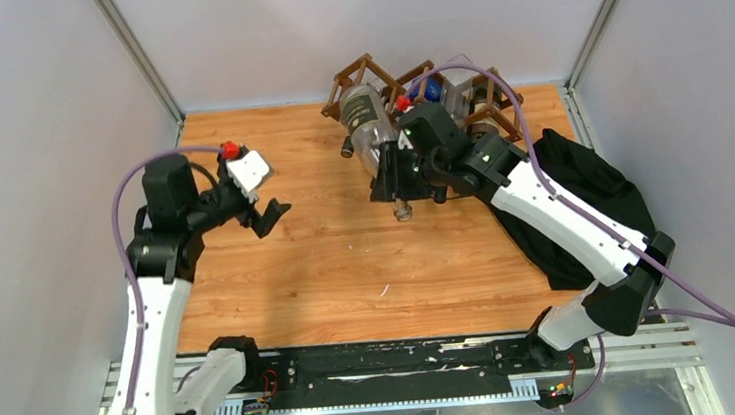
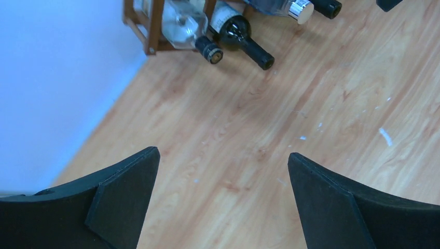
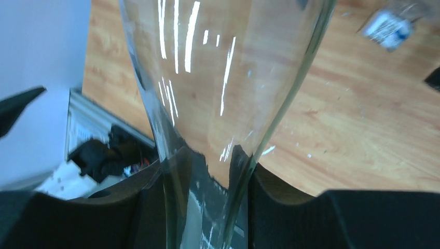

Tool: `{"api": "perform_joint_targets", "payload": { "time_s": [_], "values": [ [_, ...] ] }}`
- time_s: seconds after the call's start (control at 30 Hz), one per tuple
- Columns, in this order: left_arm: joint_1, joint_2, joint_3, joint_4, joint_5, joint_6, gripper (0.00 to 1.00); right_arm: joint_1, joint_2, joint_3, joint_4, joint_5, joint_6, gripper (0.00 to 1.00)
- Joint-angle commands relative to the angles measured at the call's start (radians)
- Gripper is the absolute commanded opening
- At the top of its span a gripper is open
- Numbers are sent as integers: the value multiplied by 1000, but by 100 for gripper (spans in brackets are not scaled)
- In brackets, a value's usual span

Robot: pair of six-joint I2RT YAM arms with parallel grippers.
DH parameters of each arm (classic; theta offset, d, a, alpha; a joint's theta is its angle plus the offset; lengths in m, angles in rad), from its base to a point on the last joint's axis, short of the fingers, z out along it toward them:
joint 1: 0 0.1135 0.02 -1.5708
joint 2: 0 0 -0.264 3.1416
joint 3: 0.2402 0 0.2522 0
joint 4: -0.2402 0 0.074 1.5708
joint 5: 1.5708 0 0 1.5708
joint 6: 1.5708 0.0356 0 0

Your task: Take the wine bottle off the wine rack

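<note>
Left arm is off on its own over the left side of the tabletop (image 1: 328, 261), well away from everything. Its left claw (image 1: 272, 214) is spread wide with nothing in it; from the left wrist view you just see the 2 black fingers (image 2: 124, 192) far apart over bare wood.

Moving right, the wine rack (image 1: 347, 77) sits at the back edge of the tabletop, up against the wall. The left wrist view catches its corner (image 2: 154, 31) with a clear bottle with a black cap (image 2: 181, 23) poking out of a cell and a dark bottle (image 2: 236, 31) right beside it, neck on the wood.

The wine bottle (image 1: 368, 122) is clear glass and is held tilted in the air with its fat end out in front of the rack's left cells and its neck pointing toward the arms.

The right claw (image 1: 399, 177) is clamped on that bottle's neck; the right wrist view shows the glass (image 3: 218, 78) squeezed between both fingers.

Far right, a black cloth (image 1: 583, 189) is bunched on the tabletop under the right arm.
</note>
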Motion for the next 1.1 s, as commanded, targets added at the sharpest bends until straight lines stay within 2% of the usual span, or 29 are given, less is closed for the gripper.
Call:
{"api": "perform_joint_targets", "payload": {
  "time_s": [0.0, 0.1, 0.23, 0.4, 0.53, 1.07],
  "values": [
    [-37, -123, -75, -2, -3, 308, 100, 88, -40, 75, 53, -111, -126, 0],
    [-58, -175, -98, -2, -24, 467, 100, 138, -13, 92, 39, -140, -144, 0],
    [-69, -237, -125, -2, 19, 577, 100, 202, 43, 129, 16, -175, -163, 0],
    [-129, -382, -263, -4, 21, 748, 100, 274, 103, 175, 1, -234, -181, 0],
    [-155, -459, -333, -69, 8, 878, 100, 324, 145, 219, -34, -241, -205, 0],
    [-190, -450, -423, -78, -26, 1049, 100, 421, 304, 419, -129, -308, -255, 0]
  ]
}}
